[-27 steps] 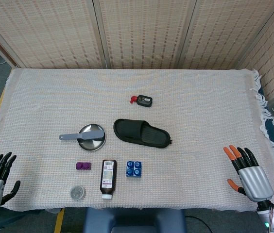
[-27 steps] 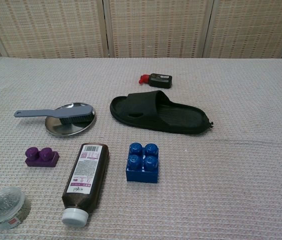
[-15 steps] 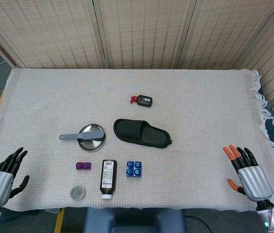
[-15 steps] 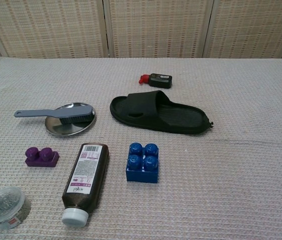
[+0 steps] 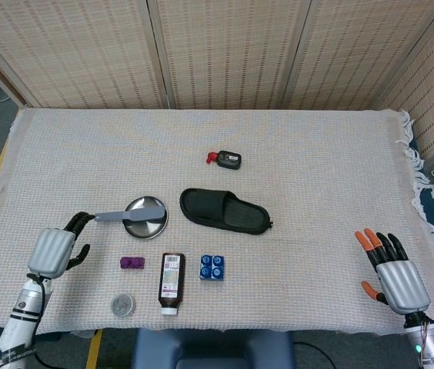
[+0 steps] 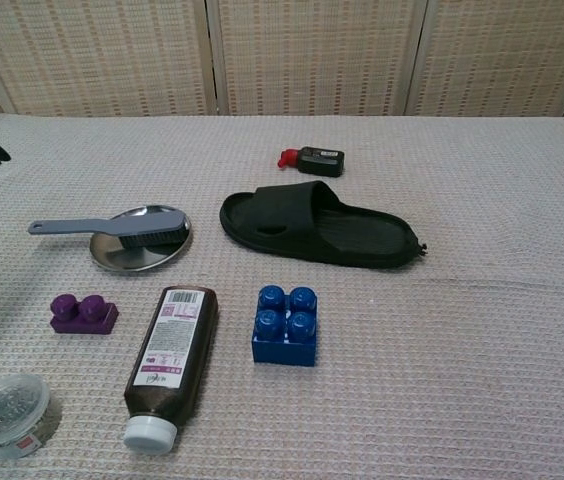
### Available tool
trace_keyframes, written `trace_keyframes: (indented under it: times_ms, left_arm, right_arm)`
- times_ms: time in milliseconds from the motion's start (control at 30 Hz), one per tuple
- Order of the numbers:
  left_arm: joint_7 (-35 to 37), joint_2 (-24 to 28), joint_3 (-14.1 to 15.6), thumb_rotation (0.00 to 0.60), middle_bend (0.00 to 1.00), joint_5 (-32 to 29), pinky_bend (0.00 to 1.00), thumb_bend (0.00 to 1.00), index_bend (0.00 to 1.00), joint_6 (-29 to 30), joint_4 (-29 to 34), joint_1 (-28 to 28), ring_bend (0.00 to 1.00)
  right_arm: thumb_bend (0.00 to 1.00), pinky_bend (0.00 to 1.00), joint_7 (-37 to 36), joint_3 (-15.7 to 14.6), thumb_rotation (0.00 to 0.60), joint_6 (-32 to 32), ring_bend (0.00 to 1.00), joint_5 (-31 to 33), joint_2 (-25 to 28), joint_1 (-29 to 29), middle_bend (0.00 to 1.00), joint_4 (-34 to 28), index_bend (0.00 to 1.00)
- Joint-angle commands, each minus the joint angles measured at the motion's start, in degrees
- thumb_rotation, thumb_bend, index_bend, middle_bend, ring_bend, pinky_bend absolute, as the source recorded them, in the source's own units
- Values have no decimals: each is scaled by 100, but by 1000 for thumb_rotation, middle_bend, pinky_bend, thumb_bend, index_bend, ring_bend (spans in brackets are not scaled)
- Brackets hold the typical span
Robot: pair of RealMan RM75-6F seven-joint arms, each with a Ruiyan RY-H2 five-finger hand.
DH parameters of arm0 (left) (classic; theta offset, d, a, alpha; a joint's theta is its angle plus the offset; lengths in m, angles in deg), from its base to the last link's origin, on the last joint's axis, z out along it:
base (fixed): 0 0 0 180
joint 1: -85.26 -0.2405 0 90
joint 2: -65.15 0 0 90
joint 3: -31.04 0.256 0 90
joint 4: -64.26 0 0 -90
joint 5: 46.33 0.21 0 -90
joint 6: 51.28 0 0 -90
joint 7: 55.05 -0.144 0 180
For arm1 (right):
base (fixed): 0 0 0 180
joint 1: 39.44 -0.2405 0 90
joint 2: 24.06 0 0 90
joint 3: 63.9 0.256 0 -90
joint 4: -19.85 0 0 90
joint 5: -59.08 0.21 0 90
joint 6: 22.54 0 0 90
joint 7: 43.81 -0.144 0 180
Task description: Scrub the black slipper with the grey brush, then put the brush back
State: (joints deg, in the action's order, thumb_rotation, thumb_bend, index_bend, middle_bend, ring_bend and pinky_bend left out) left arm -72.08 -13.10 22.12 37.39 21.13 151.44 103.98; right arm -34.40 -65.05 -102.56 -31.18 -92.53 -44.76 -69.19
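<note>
Left hand (image 5: 54, 250) nears the grey brush (image 5: 121, 215) handle, fingers apart and empty.
The brush head rests on a steel plate (image 5: 146, 226); black slipper (image 5: 224, 211) beyond; right hand (image 5: 392, 272) spread, far away.

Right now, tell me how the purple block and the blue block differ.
The purple block is smaller and lower, showing two studs in a row; the blue block is bigger and taller, showing four studs in a square. The purple block lies left of the brown bottle, the blue block right of it. Both are studded toy bricks resting untouched on the cloth.
</note>
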Motion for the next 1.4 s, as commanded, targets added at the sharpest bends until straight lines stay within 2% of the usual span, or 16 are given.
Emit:
trace_keyframes:
  times_ms: [33, 167, 467, 967, 1400]
  left_arm:
    - [-682, -601, -270, 600, 191, -519, 1000, 380, 202, -348, -164, 425, 937]
    - [-950, -1096, -359, 600, 187, -730, 1000, 380, 204, -458, -596, 685, 945]
    - [-1404, -1776, -454, 600, 200, -1119, 1000, 384, 231, -763, -1275, 1174, 958]
    - [-1508, -2422, -494, 600, 211, -1556, 1000, 383, 243, -1173, -2342, 1688, 959]
    - [-1468, -2715, -477, 600, 249, -1583, 1000, 383, 252, -1203, -2784, 1928, 959]
  right_arm:
    - [140, 0, -29, 15, 600, 34, 0, 31, -11, -20, 0, 46, 0]
    - [139, 0, -36, 38, 600, 131, 0, 130, -35, -54, 0, 122, 0]
    - [140, 0, -16, 61, 600, 290, 0, 273, -95, -115, 0, 215, 0]
    - [139, 0, 25, 86, 600, 328, 0, 436, -77, -111, 0, 249, 0]
    - [140, 0, 32, 71, 600, 399, 0, 478, -87, -139, 0, 265, 0]
